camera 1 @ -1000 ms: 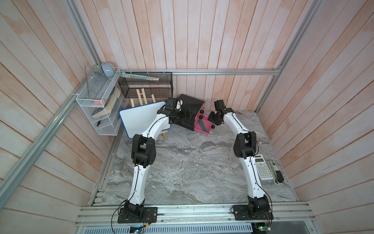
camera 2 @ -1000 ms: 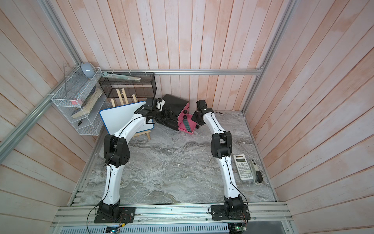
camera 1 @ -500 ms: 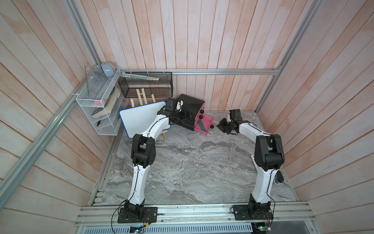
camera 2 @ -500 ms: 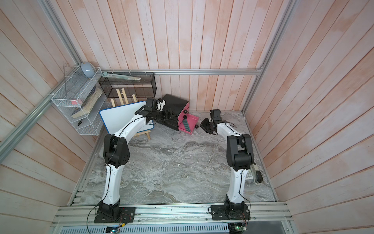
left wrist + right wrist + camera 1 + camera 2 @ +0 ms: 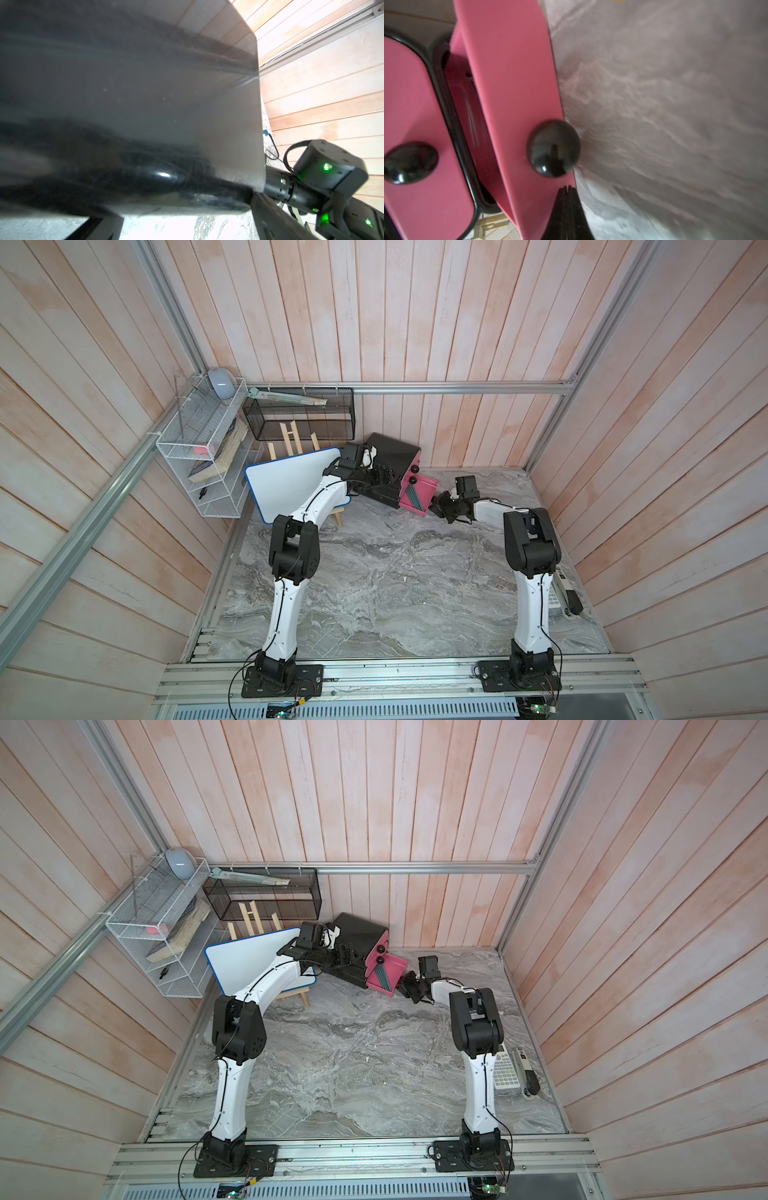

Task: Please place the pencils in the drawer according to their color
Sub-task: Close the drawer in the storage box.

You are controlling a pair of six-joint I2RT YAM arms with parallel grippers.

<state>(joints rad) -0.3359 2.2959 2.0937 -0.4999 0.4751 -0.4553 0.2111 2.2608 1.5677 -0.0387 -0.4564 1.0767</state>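
Jaws of my right gripper (image 5: 436,506) have clenched empty and dropped low before the pulled-out pink drawer (image 5: 429,486) — teal pencils (image 5: 413,495) lie inside — so pushing its knob (image 5: 553,147) shut comes next, I judge, while my left gripper (image 5: 381,479), grip unclear, sits against the cabinet (image 5: 392,452).

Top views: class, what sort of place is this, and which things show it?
Probably a robot test cell dressed as a study desk: two white-and-black robot arms bolted to an aluminium rail, wooden plank walls boxing in a grey marble-patterned tabletop, and a white calculator.
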